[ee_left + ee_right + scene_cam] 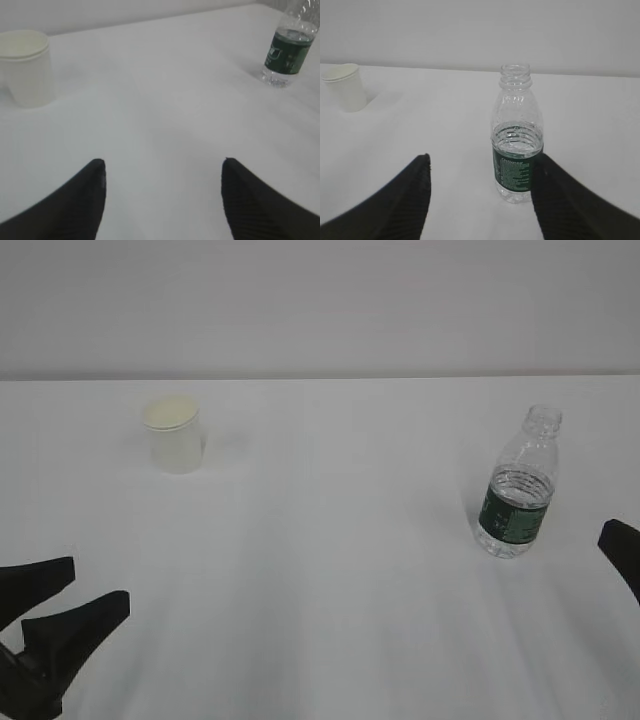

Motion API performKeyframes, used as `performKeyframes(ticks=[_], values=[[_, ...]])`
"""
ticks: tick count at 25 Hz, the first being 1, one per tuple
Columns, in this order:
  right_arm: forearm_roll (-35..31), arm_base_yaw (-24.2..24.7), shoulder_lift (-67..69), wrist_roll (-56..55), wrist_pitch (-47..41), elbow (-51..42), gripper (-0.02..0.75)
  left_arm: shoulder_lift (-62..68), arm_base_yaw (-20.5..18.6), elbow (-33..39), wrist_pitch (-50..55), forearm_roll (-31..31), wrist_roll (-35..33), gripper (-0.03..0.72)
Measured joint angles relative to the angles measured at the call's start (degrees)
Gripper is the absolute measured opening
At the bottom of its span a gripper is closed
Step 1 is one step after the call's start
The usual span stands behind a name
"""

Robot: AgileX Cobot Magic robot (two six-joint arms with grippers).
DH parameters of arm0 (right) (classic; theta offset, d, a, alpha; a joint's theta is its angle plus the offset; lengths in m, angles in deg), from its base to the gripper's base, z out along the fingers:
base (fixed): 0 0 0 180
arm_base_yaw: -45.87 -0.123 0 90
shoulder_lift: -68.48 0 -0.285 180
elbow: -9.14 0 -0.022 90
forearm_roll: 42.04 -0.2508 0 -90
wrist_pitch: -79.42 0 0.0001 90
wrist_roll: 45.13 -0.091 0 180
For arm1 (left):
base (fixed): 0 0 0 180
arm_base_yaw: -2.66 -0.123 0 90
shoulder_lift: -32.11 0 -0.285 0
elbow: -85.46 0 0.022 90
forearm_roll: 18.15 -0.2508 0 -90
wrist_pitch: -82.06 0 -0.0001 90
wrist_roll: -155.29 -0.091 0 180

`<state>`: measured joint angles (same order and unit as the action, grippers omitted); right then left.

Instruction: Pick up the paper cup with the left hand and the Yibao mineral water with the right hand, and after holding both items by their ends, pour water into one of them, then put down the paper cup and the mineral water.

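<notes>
We record a white tabletop (330, 570) filling most of the exterior view, with a pale wall behind it; everything of interest stands or hovers on this surface.

The left hand's tool (75, 605) enters at the lower left corner of the exterior view; we see two black fingers spread well apart with nothing between them. In the left wrist view the tool (162, 172) shows the same wide gap, only bare tabletop between the fingertips (95, 175); it holds nothing.

The right hand's tool (622, 545) shows only as a black tip at the right edge of the exterior view; from that view alone we cannot judge its gap. In the right wrist view the tool (480, 165) has its fingers wide apart; the right finger (555, 195) overlaps the lower right side of the bottle in the picture, but we cannot tell whether it touches; the left finger stands clear of it; we note no grip.

The Yibao mineral water (518, 485) stands upright on the right part of the tabletop, uncapped, partly filled, dark green label around its lower middle; it sits just ahead of the right tool, slightly towards its right finger (517, 150); in the left wrist view it appears far at the upper right (290, 50).

The paper cup (173, 435) stands upright on the far left of the tabletop, mouth up, well apart from the bottle; it lies ahead of the left tool (27, 67); in the right wrist view it is small at the far left (345, 87).
</notes>
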<state>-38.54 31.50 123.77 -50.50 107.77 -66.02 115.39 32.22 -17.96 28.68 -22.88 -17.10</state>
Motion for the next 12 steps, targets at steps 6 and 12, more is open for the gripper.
performKeyframes(ticks=[6, 12], values=[[0.00, 0.00, 0.00, -0.86, 0.08, 0.00, 0.499, 0.99, 0.00, -0.10, -2.95, 2.39, -0.32, 0.603], [0.00, 0.00, 0.00, -1.22, 0.08, 0.00, 0.606, 1.11, 0.00, -0.10, -4.08, 4.73, -0.36, 0.652]])
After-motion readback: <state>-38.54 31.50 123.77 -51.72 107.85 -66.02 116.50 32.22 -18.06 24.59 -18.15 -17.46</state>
